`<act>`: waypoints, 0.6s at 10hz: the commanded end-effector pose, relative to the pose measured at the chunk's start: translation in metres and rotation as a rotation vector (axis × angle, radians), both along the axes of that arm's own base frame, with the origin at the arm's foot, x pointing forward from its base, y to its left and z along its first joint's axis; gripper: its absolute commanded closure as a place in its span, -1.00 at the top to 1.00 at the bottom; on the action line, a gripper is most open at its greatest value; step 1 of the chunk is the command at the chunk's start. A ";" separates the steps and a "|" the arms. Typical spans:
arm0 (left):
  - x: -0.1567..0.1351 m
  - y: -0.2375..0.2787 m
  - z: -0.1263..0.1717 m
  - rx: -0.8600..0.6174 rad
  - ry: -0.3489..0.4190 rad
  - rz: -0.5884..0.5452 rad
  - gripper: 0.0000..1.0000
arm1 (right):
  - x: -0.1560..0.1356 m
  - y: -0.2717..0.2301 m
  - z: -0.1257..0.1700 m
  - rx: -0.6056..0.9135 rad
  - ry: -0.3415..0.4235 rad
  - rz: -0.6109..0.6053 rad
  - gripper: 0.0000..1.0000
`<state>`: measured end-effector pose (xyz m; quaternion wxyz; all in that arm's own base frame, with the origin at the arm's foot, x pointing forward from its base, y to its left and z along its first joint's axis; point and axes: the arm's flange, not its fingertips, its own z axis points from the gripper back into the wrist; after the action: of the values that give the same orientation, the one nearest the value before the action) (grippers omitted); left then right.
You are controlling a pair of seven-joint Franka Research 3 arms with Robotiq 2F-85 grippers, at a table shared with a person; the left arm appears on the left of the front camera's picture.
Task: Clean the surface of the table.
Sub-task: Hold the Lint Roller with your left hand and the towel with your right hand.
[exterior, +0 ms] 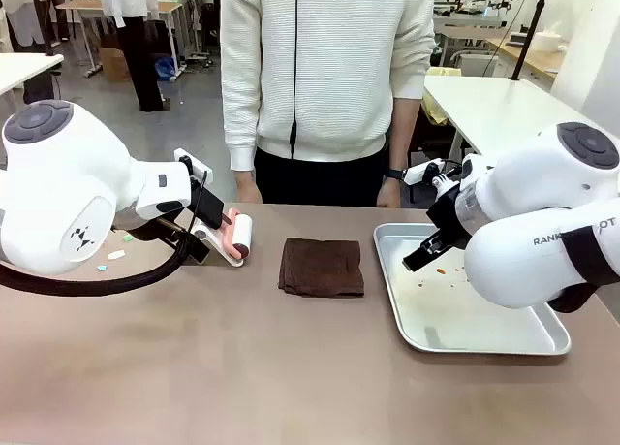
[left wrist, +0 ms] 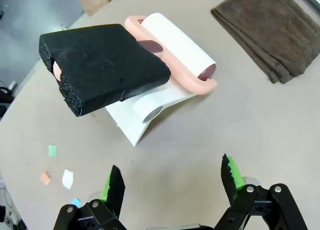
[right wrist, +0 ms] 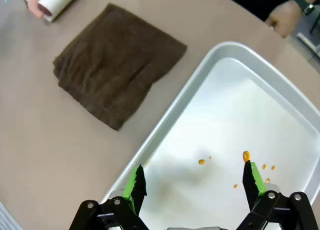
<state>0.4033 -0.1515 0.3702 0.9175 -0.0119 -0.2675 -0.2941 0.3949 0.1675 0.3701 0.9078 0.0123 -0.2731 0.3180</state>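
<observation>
Left wrist view is showing the left gripper (left wrist: 172, 177) hanging, jaws apart, over the table (left wrist: 250, 135) beneath it, likely approaching the lint roller (left wrist: 177, 44) just ahead, whose black handle (left wrist: 105, 64) is needing clamping next.

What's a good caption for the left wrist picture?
Open left gripper above the table, facing a pink lint roller, coloured paper scraps and a brown cloth.

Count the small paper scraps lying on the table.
4, clustered on the table beside the lint roller: green scrap, salmon scrap, white scrap, and blue scrap at the left wrist view's bottom. Others may be hidden.
</observation>
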 end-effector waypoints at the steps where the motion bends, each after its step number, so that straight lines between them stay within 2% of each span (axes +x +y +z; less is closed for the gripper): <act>1: 0.000 0.000 0.000 0.000 0.000 0.000 1.00 | 0.000 0.000 0.001 0.001 -0.002 0.000 1.00; 6: 0.000 0.000 0.000 0.000 0.000 0.000 1.00 | 0.000 0.000 0.001 0.001 -0.002 0.000 1.00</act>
<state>0.4034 -0.1514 0.3702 0.9176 -0.0120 -0.2675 -0.2938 0.3949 0.1675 0.3701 0.9077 0.0120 -0.2730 0.3183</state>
